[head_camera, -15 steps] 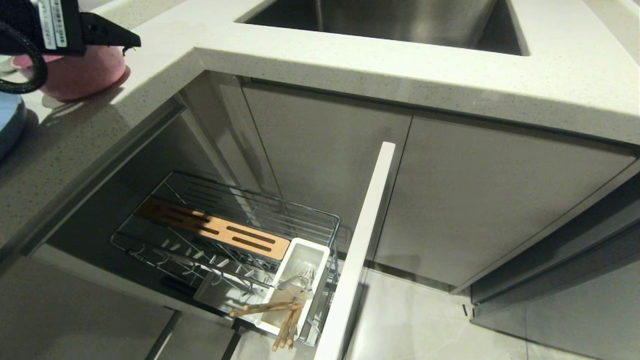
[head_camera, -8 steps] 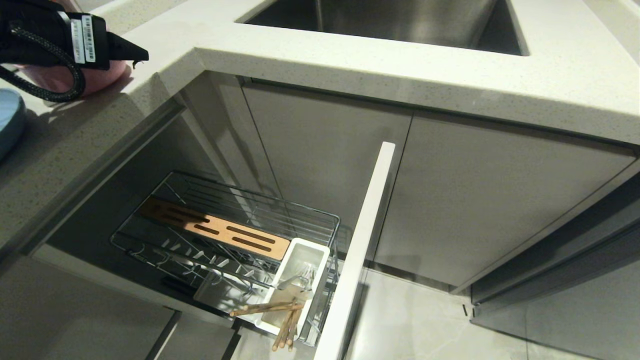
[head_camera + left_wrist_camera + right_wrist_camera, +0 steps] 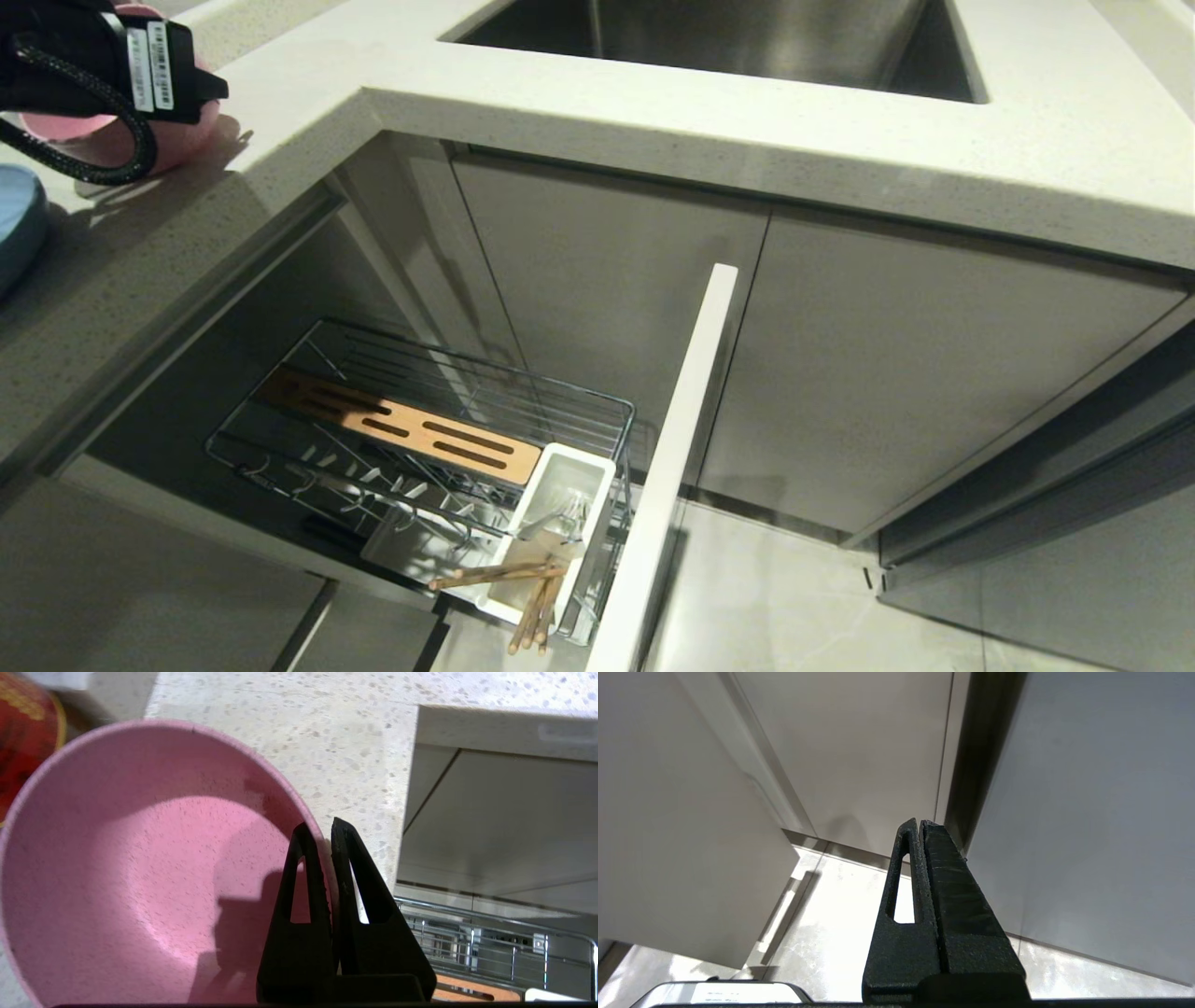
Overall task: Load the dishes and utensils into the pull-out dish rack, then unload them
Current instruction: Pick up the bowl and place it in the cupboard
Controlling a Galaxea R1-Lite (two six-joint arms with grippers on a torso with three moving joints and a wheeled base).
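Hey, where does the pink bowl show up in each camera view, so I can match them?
Head view: the pink bowl sits at the top left on the countertop, mostly hidden behind the left gripper.
Left wrist view: the bowl fills the left half, its rim pinched between the shut fingers.
Right wrist view: not in it.
Shared landmark: the chrome wire dish rack, also seen in the left wrist view.

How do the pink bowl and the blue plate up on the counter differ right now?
The pink bowl is deep and gripped at its rim by the left gripper, jaws shut on the wall; the blue plate is shallow, untouched and mostly out of the head view. The bowl sits nearer the counter's corner than the plate. Both rest on the speckled counter.
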